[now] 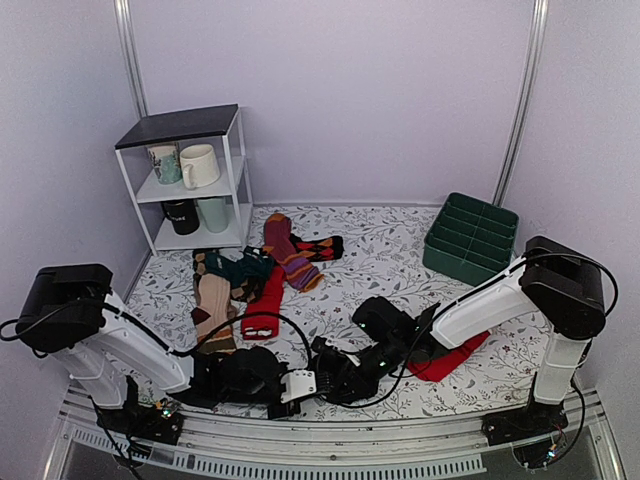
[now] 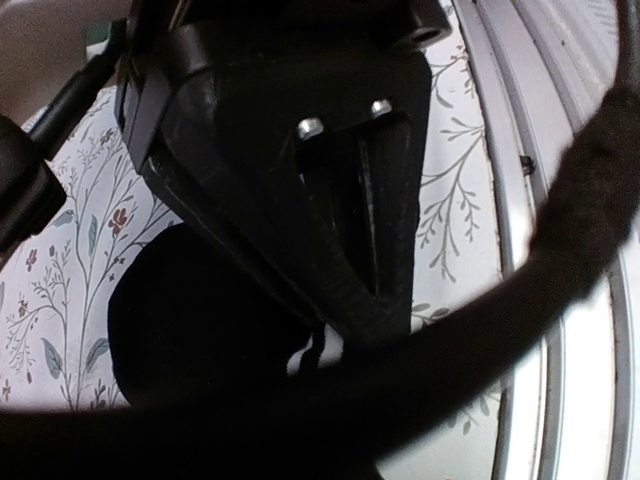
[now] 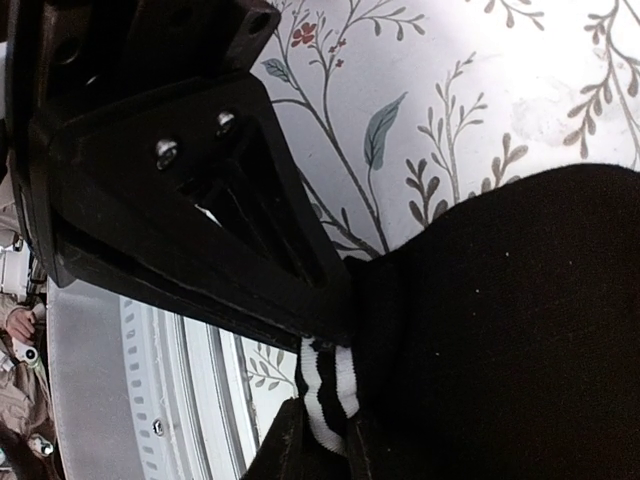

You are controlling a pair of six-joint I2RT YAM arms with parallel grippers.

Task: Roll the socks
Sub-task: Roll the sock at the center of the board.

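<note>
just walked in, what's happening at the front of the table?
Both arms reach in at the near edge, working on the black socks. The left pincer is shut on the dark fabric beside the white-striped cuff, and the right pincer is opening at that cuff. How far the roll has got is hard to tell. A red sock lies under the right arm, and a pile of other socks sits further back.

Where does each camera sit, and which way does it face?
Top external: above and behind, facing down on the table; left arm and right arm show.
Left wrist: on its arm, looking along the left gripper at the socks.
Right wrist: the same, along the right gripper.
Both wrist views share the socks' striped cuff.
</note>
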